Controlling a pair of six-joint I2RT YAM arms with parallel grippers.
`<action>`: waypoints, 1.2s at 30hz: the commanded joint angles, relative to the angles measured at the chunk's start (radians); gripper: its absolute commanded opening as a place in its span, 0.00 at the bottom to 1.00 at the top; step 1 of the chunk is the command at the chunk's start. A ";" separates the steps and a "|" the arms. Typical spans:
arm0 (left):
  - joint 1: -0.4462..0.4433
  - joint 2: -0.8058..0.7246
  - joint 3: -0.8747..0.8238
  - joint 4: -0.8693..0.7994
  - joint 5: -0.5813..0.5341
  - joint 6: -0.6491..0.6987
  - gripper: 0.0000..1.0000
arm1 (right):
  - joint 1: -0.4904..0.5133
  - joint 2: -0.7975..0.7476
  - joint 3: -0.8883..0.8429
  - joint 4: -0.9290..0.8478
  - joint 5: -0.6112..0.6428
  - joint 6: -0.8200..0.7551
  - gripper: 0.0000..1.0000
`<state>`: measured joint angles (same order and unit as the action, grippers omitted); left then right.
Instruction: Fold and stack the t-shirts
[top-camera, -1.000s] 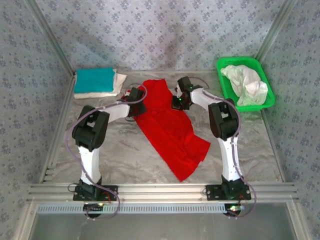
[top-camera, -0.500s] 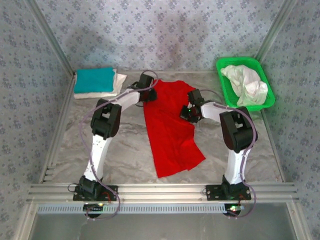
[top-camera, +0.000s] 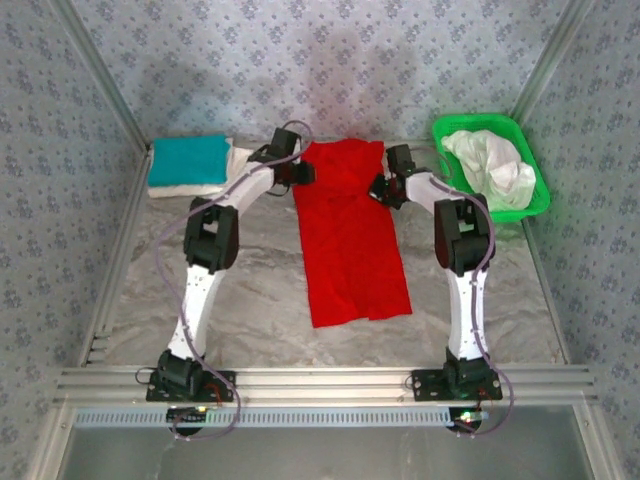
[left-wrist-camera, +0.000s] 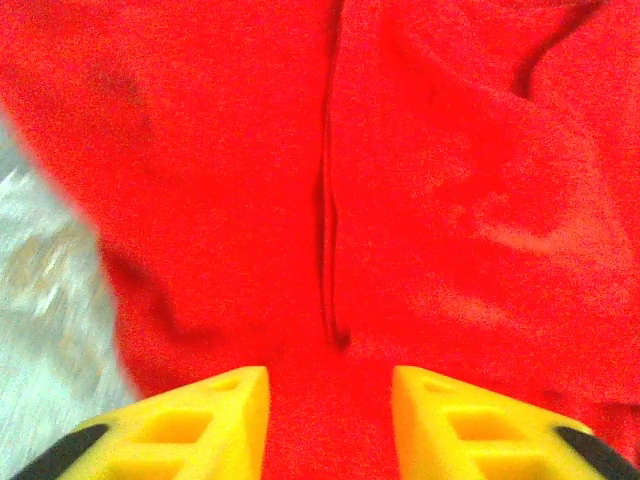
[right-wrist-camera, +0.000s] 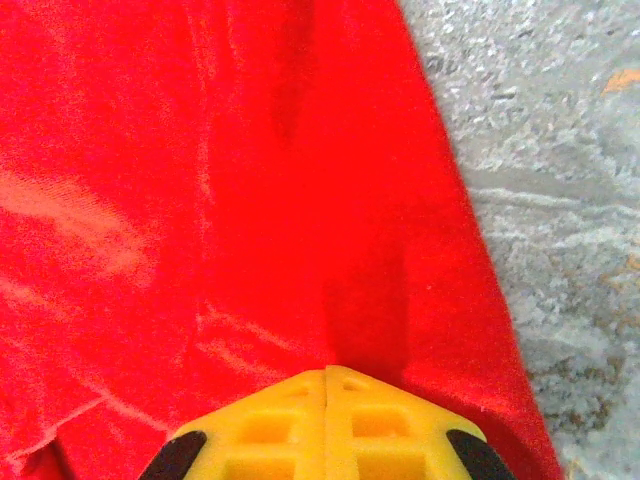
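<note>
The bright red soft cloth t-shirt lies spread as a long strip down the middle of the grey marbled table, its far end between the two arms and its near end rumpled and slightly skewed. The left gripper sits at the far left corner of the cloth; in the left wrist view its yellow fingers stand apart over the fabric, gripping nothing. The right gripper is at the far right edge, and in its own view its jaws are pressed together with the cloth running in under their tips, apparently pinching it. The main risk is this imbalance: if the right arm pulls while the left side is free, the shirt could twist or bunch, spoiling the flat lay a fold needs. A raised crease under the left gripper could also get caught in a fresh pinch and fold in crooked. A wide swing might brush the folded teal t-shirt stacked on a white one, or the green plastic mesh basket holding crumpled white shirts.
</note>
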<state>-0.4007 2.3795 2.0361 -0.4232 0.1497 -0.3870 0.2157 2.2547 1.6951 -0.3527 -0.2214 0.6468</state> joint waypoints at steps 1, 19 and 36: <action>0.012 -0.348 -0.292 0.222 -0.007 -0.010 0.45 | 0.015 -0.086 -0.002 -0.079 -0.089 -0.009 0.09; -0.308 -0.639 -1.093 0.565 0.036 -0.286 0.28 | 0.084 -0.695 -0.801 0.003 -0.105 -0.008 0.00; -0.349 -0.748 -1.321 0.300 -0.114 -0.339 0.17 | 0.281 -0.732 -1.061 0.099 -0.102 0.130 0.00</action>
<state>-0.7475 1.6714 0.7708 0.0448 0.0994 -0.7238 0.4458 1.5200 0.6777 -0.2249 -0.3382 0.7174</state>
